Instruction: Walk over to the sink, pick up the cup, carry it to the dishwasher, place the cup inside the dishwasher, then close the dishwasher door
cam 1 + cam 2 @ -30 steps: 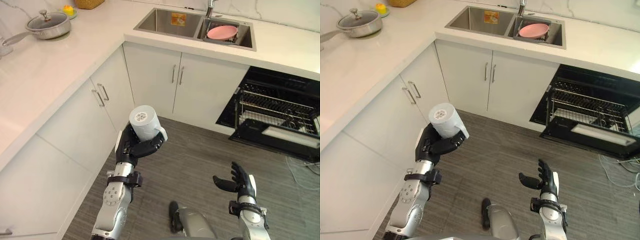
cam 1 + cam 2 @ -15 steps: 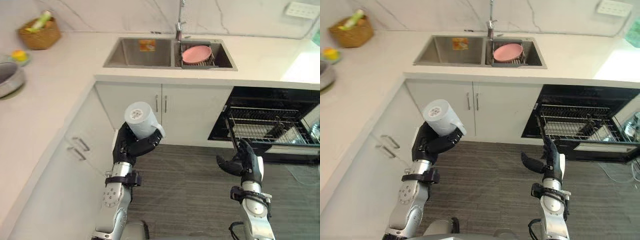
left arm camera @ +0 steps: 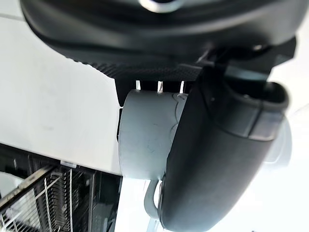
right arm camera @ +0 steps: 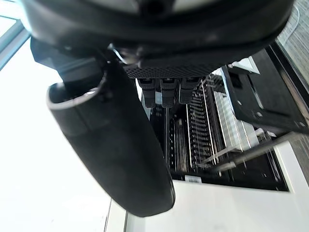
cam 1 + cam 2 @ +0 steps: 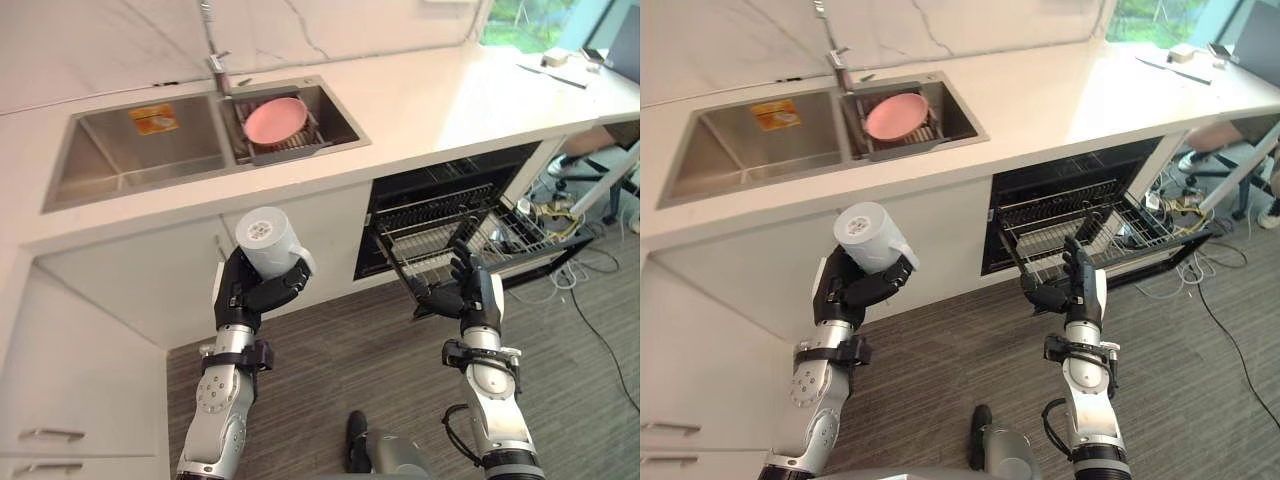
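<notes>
My left hand (image 5: 248,295) is shut on a pale grey cup (image 5: 266,240), held bottom-up in front of the white cabinets below the sink (image 5: 120,150); the cup (image 3: 145,137) with its handle also shows in the left wrist view. My right hand (image 5: 465,290) is open and empty, raised just before the pulled-out wire rack (image 5: 450,225) of the open dishwasher (image 5: 440,190). The right wrist view looks past the right hand (image 4: 116,140) into that rack (image 4: 207,130).
A pink plate (image 5: 275,118) rests in a drainer in the sink's right basin, by the tap (image 5: 212,45). White countertop (image 5: 450,95) runs above the dishwasher. Cables and a chair base (image 5: 590,190) lie on the floor at the far right. Grey floor (image 5: 340,360) lies between my arms.
The whole view has swung to the right: the sink now lies at upper left and the dishwasher is nearer and right of centre. The cup stays in my left hand; my right hand has risen toward the rack.
</notes>
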